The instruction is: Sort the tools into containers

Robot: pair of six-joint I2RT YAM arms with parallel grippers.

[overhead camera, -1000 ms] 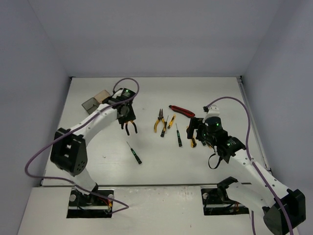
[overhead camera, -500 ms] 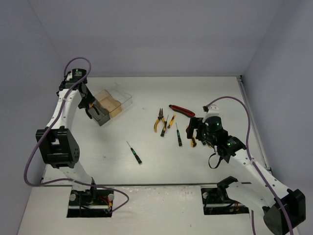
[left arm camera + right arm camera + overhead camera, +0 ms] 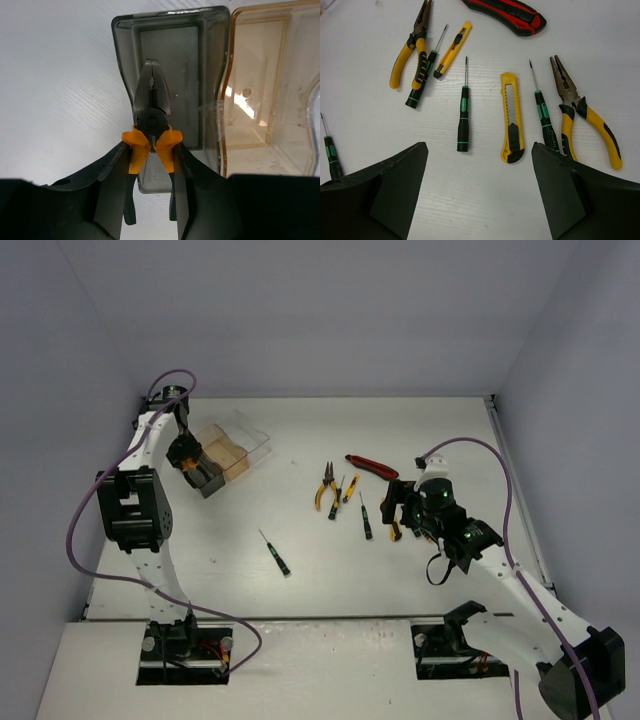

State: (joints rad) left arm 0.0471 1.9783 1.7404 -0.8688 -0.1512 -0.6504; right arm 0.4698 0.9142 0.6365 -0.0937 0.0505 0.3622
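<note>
My left gripper [image 3: 151, 167] is shut on the orange handles of a pair of pliers [image 3: 151, 107]. It holds them nose-forward above the smoky dark grey bin [image 3: 124, 75]. The amber bin [image 3: 260, 55] adjoins it on the right. In the top view the left gripper [image 3: 188, 460] is at the far left over the grey bin [image 3: 208, 483], with the amber bin [image 3: 230, 455] and the clear bin [image 3: 252, 438] beside it. My right gripper [image 3: 478, 150] is open and empty above a yellow utility knife [image 3: 511, 117] and a black-green screwdriver [image 3: 463, 117].
More tools lie near the right gripper [image 3: 400, 508]: yellow pliers [image 3: 582, 115], another screwdriver [image 3: 543, 112], yellow pliers [image 3: 409, 50], a small yellow knife [image 3: 452, 47] and a red-black knife [image 3: 505, 10]. A lone screwdriver [image 3: 274, 552] lies nearer the front.
My left arm has swung from the table's middle to the far left and now holds the pliers over the dark grey bin. The right arm has not moved.
</note>
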